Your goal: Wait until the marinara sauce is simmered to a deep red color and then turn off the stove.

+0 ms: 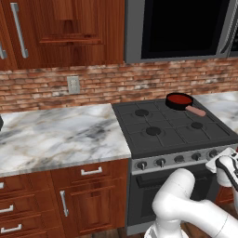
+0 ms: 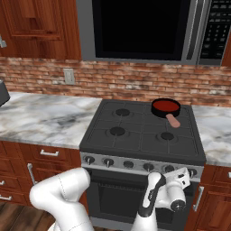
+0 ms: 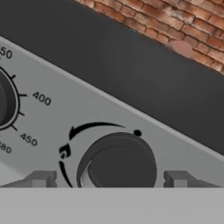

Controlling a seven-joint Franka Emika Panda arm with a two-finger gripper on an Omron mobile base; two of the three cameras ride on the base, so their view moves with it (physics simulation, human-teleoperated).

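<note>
The marinara sauce (image 1: 179, 99) (image 2: 165, 106) is a flat deep-red disc in a small dark pan on the rear right burner of the stove (image 1: 172, 135) (image 2: 135, 135). The pan's reddish handle (image 2: 173, 120) points toward the front. My gripper (image 1: 226, 160) (image 2: 182, 173) (image 3: 109, 179) is at the right end of the steel knob strip and is open. In the hand view a dark round knob (image 3: 117, 164) sits between the two fingertips (image 3: 41, 179), with a small gap on each side. A dial marked 400 and 450 (image 3: 4, 103) lies to its left.
A row of small dark knobs (image 1: 160, 162) (image 2: 108, 161) runs along the stove front. A marble counter (image 1: 56, 135) (image 2: 40, 117) flanks the range, with a brick wall (image 1: 116, 81) and a microwave (image 2: 144, 29) behind. Wooden drawers (image 1: 88, 186) lie below the counter.
</note>
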